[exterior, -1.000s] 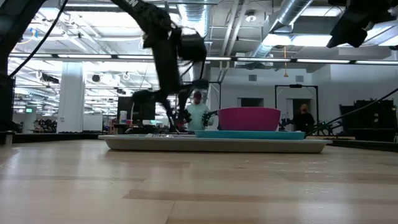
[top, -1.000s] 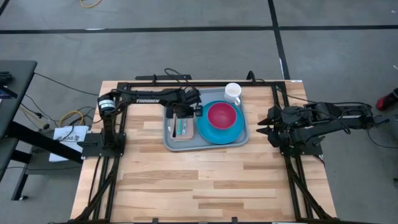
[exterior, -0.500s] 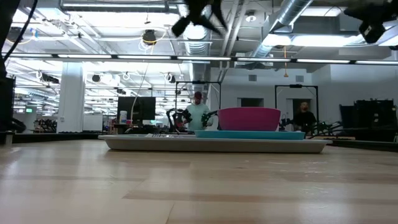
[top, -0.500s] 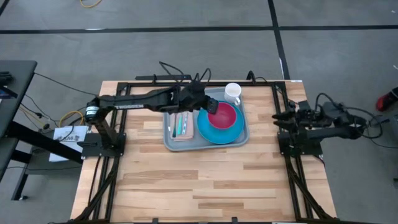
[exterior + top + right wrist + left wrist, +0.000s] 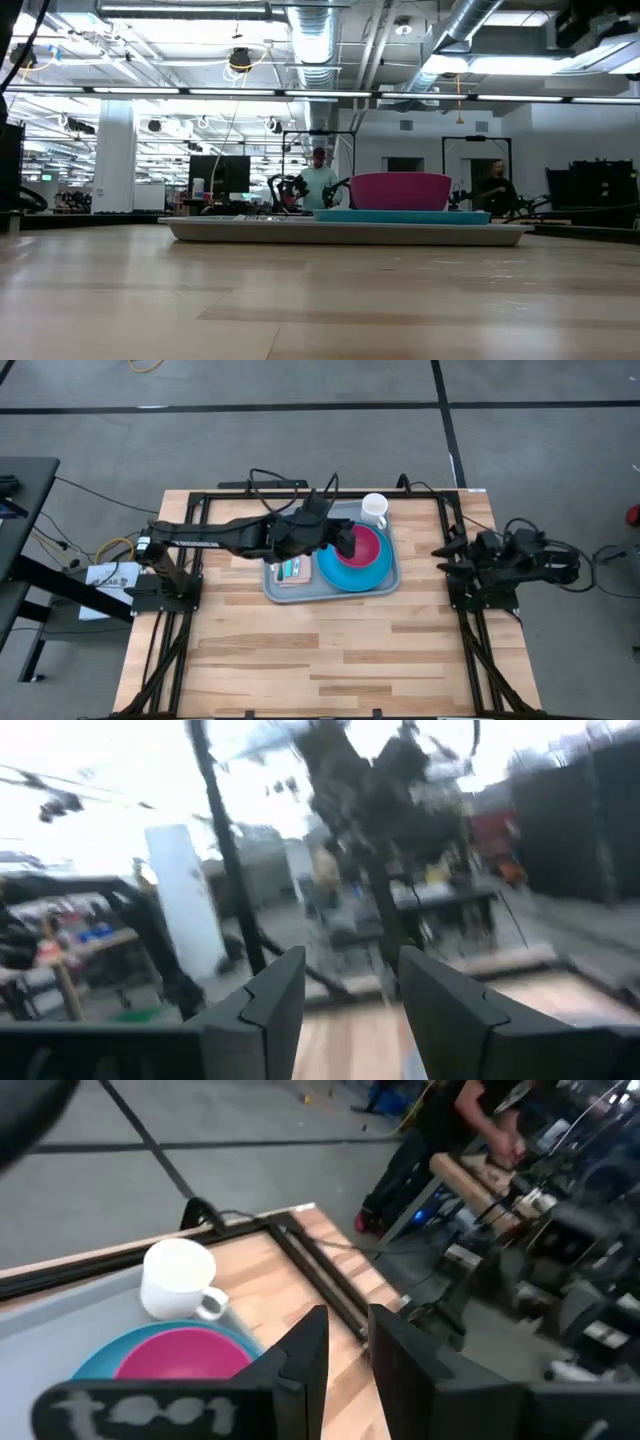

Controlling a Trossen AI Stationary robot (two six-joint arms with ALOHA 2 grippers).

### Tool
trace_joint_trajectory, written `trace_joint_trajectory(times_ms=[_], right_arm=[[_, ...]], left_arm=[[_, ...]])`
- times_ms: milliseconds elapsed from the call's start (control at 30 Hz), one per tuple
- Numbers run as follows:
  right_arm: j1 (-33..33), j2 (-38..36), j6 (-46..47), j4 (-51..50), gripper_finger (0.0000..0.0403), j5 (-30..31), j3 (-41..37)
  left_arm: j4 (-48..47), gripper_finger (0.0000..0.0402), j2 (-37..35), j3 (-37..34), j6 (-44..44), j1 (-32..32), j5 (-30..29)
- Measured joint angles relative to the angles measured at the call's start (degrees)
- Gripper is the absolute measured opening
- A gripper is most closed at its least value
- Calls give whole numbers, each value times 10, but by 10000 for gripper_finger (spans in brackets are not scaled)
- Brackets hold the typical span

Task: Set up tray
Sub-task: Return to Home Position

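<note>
- A pale wooden plank table (image 5: pixel 330 650) in a black frame stands on a grey floor, with an open workshop with ceiling ducts behind it
- The tray (image 5: pixel 330 597), flat grey-blue plastic with rounded corners and a raised rim, lies at the table's far middle
- On its right half is a round blue plate (image 5: pixel 352 576) with a magenta bowl (image 5: pixel 370 550) on it
- On its left half, a tan napkin (image 5: pixel 290 580) carries cutlery (image 5: pixel 291 567) laid side by side
- A white mug (image 5: pixel 374 508) stands at its far right corner
- The left gripper (image 5: pixel 346 1320) hangs above the tray and, seen from above, covers part of the bowl and napkin; its fingers are slightly parted and empty
- The right gripper (image 5: pixel 350 960) is at the table's right edge, well apart from the tray, fingers spread and empty
- A person (image 5: pixel 318 182) and a second person (image 5: pixel 493 185) stand in the room beyond
</note>
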Motion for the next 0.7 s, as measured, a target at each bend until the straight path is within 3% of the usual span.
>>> trace_joint_trajectory(times_ms=[300, 700], right_arm=[[0, 0, -29, 206, 155, -36, -100], [0, 0, -20, 318, 151, -45, -208]], left_arm=[[2, 62, 0, 37, -3, -33, -70], [-1, 62, 0, 42, -6, -55, -79]])
